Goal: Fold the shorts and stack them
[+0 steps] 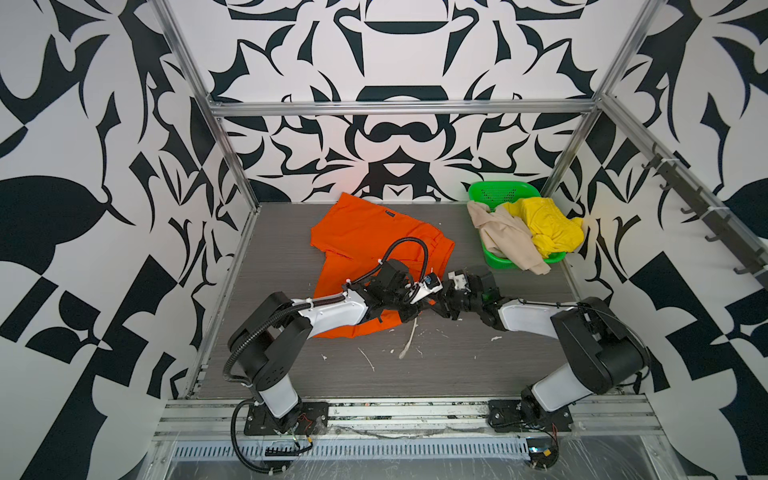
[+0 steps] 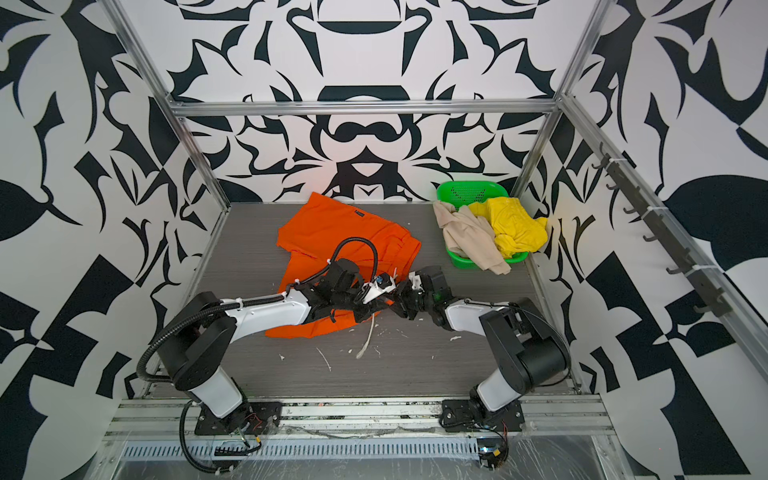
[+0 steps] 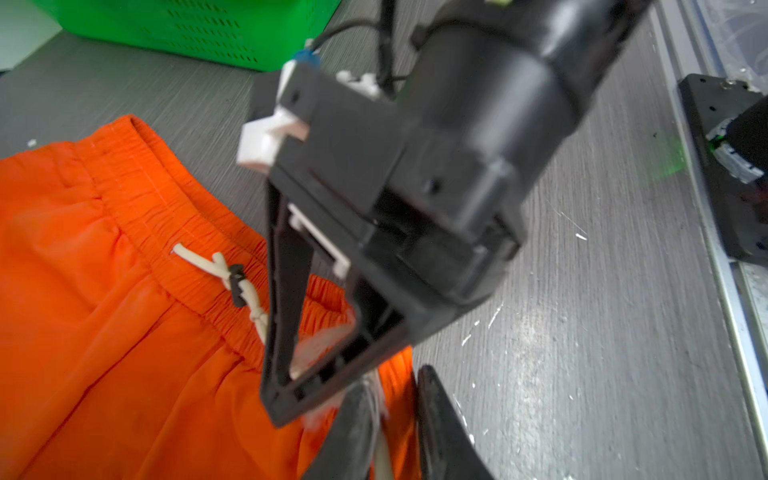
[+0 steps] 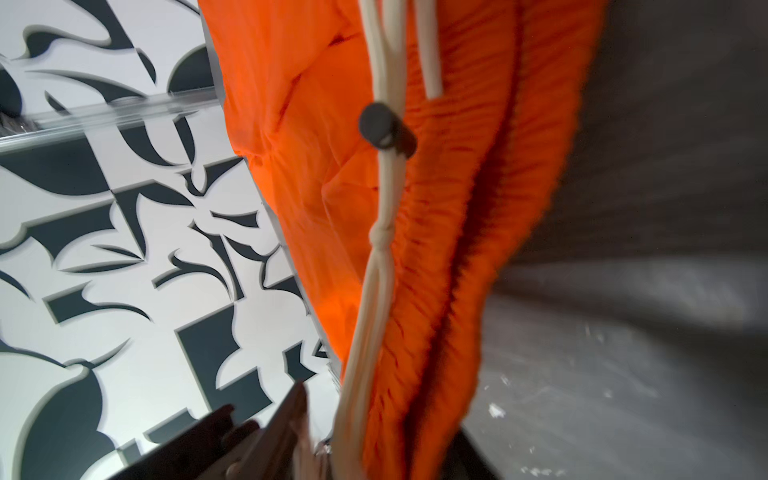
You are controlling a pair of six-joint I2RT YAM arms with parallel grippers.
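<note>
The orange shorts (image 1: 365, 237) (image 2: 332, 232) lie spread on the grey table, waistband toward the right side. Both grippers meet at its near right corner. My left gripper (image 1: 417, 309) (image 3: 397, 386) is opening at the orange waistband, with the white drawstring (image 3: 224, 270) running between its fingers. My right gripper (image 1: 436, 305) (image 4: 382, 419) is closing on the same waistband (image 4: 457, 249), cloth and cord passing between its jaws. The beige shorts (image 1: 503, 237) and the yellow shorts (image 1: 548, 224) lie crumpled in the green basket (image 1: 486, 193).
The basket (image 2: 453, 187) stands at the back right corner, with the beige cloth hanging over its near rim. A loose end of the drawstring (image 1: 409, 340) trails on the table near the front. White scuffs mark the table there. Metal frame rails edge the table.
</note>
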